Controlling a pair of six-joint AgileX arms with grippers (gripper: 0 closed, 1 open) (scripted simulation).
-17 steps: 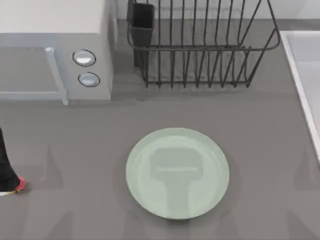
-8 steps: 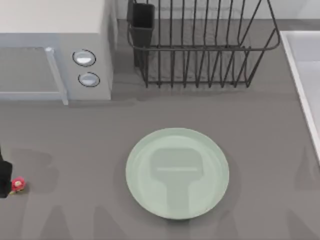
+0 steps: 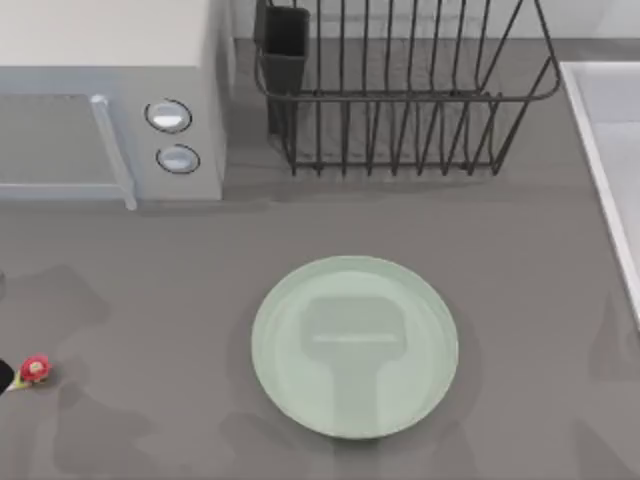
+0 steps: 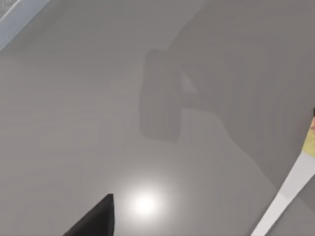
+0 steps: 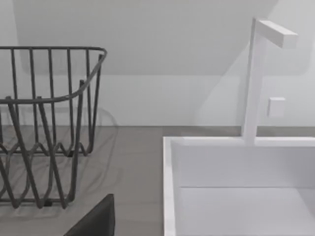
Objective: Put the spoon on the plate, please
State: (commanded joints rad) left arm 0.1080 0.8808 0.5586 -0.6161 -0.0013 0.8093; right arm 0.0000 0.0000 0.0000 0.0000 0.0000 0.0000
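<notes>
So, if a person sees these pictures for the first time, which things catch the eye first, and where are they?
First comes the plate, round and pale green, lying bare on the grey table near the middle of the top view. Next is the red knob of the spoon at the table's far left edge, well apart from the plate. Behind the plate stand a dark wire rack and a microwave to its left.

This is a kitchen. A grey counter (image 3: 540, 300) fills most of the top view. At the upper left stands a microwave (image 3: 110, 100) with two round knobs. A black wire dish rack (image 3: 400, 90) sits at the top middle. A white sink (image 5: 236, 187) with a tall white tap (image 5: 253, 78) is at the right edge.
</notes>
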